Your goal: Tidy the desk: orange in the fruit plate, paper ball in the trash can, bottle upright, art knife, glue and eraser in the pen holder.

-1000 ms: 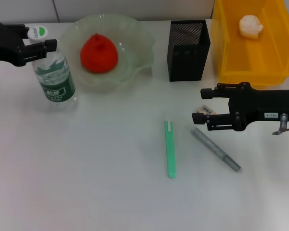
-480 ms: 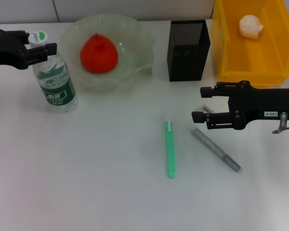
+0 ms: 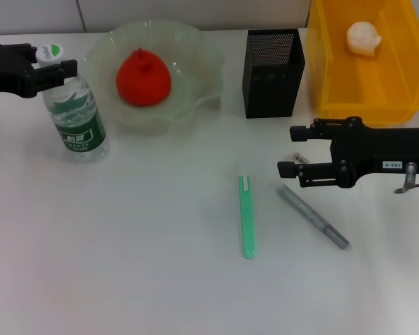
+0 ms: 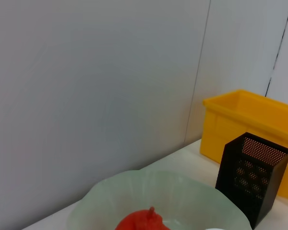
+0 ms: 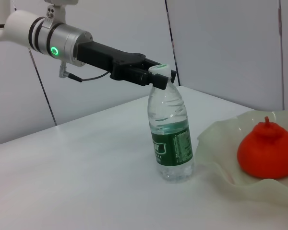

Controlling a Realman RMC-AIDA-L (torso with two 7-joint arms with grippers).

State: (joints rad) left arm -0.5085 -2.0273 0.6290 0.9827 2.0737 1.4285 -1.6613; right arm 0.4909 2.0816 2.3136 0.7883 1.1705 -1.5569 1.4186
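Note:
The clear bottle (image 3: pixel 75 112) with a green label stands nearly upright at the left, and my left gripper (image 3: pixel 58 70) is shut on its neck below the white cap; the right wrist view shows the same grip on the bottle (image 5: pixel 172 139) by the left gripper (image 5: pixel 156 77). The orange (image 3: pixel 143 77) lies in the pale green fruit plate (image 3: pixel 199 98). A paper ball (image 3: pixel 363 36) rests in the yellow trash can (image 3: pixel 398 91). My right gripper (image 3: pixel 297 151) is open well above a small labelled eraser (image 3: pixel 301 159). A green art knife (image 3: pixel 247 216) and a grey glue pen (image 3: pixel 313 216) lie on the desk.
The black mesh pen holder (image 3: pixel 272 70) stands between the plate and the yellow can, just behind my right gripper. The knife and glue pen lie close together in front of that gripper.
The bottle has kept about the same tilt, its cap moving slightly left and down with my left gripper. The right arm has not moved.

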